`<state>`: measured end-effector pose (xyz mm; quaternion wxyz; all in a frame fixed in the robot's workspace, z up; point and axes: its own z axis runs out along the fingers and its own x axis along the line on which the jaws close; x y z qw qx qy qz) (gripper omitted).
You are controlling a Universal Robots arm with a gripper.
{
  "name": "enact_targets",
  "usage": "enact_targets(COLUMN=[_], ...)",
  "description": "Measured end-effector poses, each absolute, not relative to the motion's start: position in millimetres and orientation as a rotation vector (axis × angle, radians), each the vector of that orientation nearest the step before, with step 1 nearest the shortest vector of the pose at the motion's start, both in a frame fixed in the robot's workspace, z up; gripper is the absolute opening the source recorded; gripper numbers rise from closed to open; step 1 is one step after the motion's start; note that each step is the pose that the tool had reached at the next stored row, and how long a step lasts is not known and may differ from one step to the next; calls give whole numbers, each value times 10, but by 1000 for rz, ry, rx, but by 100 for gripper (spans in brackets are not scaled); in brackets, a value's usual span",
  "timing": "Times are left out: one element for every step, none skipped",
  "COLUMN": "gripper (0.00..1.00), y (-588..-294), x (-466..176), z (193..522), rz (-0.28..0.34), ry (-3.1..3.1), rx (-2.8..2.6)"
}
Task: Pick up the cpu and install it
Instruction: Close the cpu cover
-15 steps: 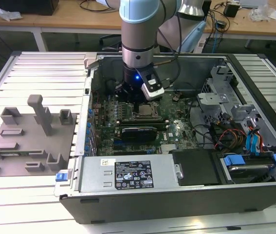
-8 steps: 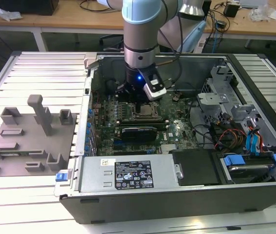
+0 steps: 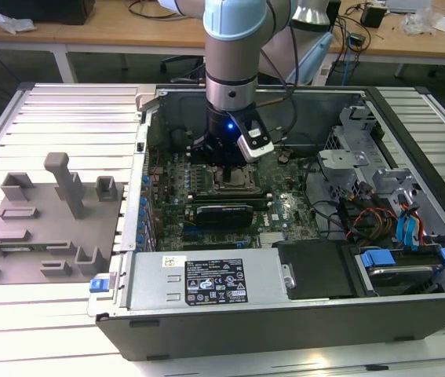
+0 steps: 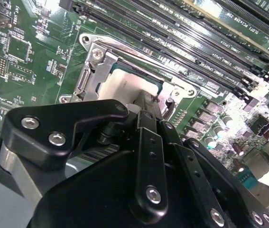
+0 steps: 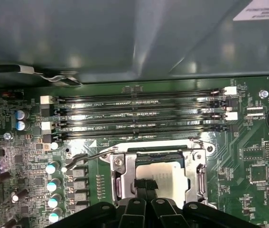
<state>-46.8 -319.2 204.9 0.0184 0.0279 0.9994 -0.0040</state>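
Observation:
The cpu (image 5: 167,175) is a silvery square chip with a pale rim, and it lies flat inside the open metal-framed socket (image 5: 121,178) on the green motherboard. In the second wrist view the cpu (image 4: 124,85) sits in the socket frame (image 4: 92,71). My gripper (image 5: 146,185) stands directly above it. Its two black fingertips are closed together and touch the chip near one edge, with nothing between them. In the exterior view my gripper (image 3: 227,166) reaches down into the open computer case (image 3: 285,314), over the socket (image 3: 236,179).
Several memory slots (image 5: 139,111) run beside the socket, and capacitors (image 5: 52,185) stand along one side. A grey plastic tray (image 3: 41,228) with upright blocks lies on the slatted table at the exterior view's left. Drive cages and cables (image 3: 379,204) fill the case's right part.

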Motion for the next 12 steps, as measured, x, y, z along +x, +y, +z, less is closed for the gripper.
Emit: enact_targets(gripper=[11,11,11,11,11,11,11,11,11,11,11,11], y=[-3192,-3193,-3193,-3192,-3192,-3191,-3190,-3190,-3191,-3192,-3192,-3191], x=[-460,-451,-449,-448,-448,-447,-446,-446,-447,-447,-447,-448], z=[2048,2047,2047,2046,2047,2049,2054,2066,2080,2096,2102,2102], rz=[-12,-12,-12,-12,-12,-12,-11,-11,-12,-12,-12,-12], ry=[3103,3103,3103,3103,3103,3103,3103,3103,3103,3103,3103,3103], rx=[87,86,86,86,87,87,86,86,86,86,86,86])
